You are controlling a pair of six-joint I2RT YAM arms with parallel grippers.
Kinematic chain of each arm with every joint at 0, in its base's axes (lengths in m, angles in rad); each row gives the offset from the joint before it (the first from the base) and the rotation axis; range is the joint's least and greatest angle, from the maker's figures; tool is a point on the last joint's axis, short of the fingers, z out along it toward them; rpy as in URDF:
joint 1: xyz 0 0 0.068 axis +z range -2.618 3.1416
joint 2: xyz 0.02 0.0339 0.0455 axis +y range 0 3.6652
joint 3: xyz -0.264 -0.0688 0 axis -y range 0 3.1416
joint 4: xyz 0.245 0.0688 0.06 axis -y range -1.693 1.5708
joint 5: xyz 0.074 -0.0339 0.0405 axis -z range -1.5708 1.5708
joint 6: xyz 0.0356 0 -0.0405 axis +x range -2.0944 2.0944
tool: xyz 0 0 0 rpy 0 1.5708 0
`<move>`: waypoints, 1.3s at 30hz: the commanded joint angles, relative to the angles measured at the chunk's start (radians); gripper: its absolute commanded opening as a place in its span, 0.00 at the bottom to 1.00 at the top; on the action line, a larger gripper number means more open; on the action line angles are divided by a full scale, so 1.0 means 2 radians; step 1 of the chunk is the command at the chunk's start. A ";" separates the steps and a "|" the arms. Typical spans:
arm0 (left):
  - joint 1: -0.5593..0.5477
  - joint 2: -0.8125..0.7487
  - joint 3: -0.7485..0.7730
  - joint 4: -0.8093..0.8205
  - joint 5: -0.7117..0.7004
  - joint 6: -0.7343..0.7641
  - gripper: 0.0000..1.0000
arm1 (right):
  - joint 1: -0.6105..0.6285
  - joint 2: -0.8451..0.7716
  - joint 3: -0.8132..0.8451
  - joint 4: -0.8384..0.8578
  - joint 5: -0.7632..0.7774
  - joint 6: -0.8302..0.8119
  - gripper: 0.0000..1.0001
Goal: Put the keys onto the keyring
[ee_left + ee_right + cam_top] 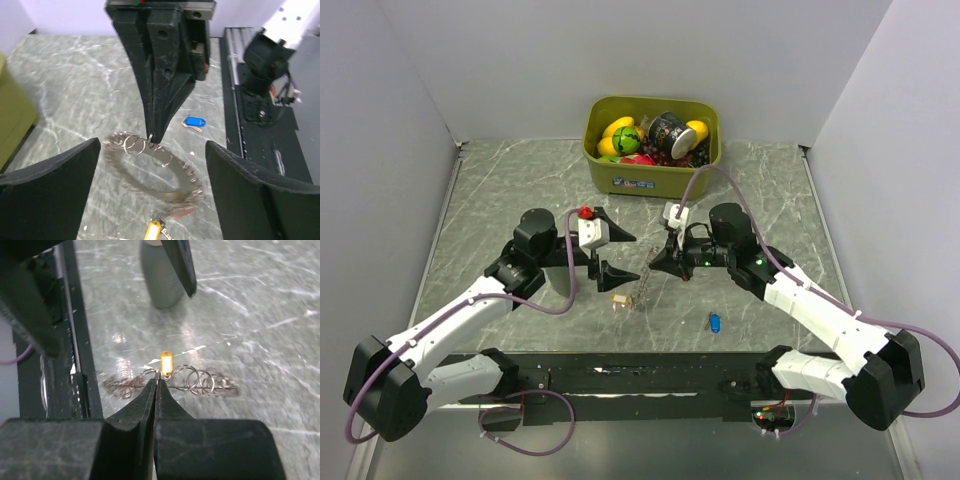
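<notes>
My right gripper (653,267) is shut on one small ring of the silvery keyring (642,290) and holds it well above the table. In the right wrist view the shut tips (157,380) pinch that ring, and the keyring (200,383) stretches sideways with several small rings on it. My left gripper (632,257) is wide open and empty, straddling the keyring (165,172), which is blurred. The yellow key (618,299) lies by the ring (152,231) (166,363). The blue key (714,321) lies apart on the table (194,122). A red blur (186,212) shows at the ring's near edge.
An olive-green bin (610,172) with toy fruit and a can stands at the back centre. A black rail (620,380) runs along the near edge between the arm bases. White walls enclose the grey marbled table (500,190).
</notes>
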 commanded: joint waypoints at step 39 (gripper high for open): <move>-0.025 0.096 0.071 -0.055 0.117 0.102 0.37 | 0.003 -0.072 -0.025 0.055 -0.075 -0.080 0.00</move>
